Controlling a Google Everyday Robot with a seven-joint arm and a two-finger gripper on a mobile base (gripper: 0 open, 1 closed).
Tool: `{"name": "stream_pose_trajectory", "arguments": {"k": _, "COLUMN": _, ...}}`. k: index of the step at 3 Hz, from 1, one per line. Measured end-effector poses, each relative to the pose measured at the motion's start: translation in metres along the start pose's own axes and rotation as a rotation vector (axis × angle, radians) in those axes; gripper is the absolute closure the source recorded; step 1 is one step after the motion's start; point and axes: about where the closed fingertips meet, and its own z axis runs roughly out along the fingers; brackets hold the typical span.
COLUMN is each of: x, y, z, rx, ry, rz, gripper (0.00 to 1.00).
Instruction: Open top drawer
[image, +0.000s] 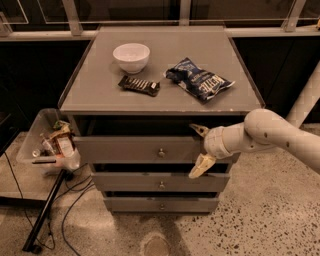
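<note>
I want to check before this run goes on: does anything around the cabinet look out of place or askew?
Nothing is spilled or damaged. One oddity: the claw is right of the top drawer's knob, its fingers spread above and below the front panel, not on the knob. The bowl, snack bar and chip bag lie on top.

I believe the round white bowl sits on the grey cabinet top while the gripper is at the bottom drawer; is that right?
Not quite: the camera view shows the gripper, open, straddling the front of the grey wooden top drawer near its right end, not the bottom one. The round white bowl does sit on the grey cabinet top.
</note>
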Motion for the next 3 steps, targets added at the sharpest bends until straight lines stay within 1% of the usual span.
{"name": "stream_pose_trajectory", "arguments": {"k": 1, "x": 0.0, "y": 0.0, "z": 0.0001, "rx": 0.0, "ry": 0.0, "rz": 0.0, "gripper": 0.0}}
{"name": "stream_pose_trajectory", "arguments": {"k": 2, "x": 0.0, "y": 0.0, "z": 0.0001, "rx": 0.0, "ry": 0.0, "rz": 0.0, "gripper": 0.19}}
{"name": "stream_pose_trajectory", "arguments": {"k": 3, "x": -0.0001, "y": 0.0001, "z": 0.0001, "rx": 0.0, "ry": 0.0, "rz": 0.0, "gripper": 0.42}}
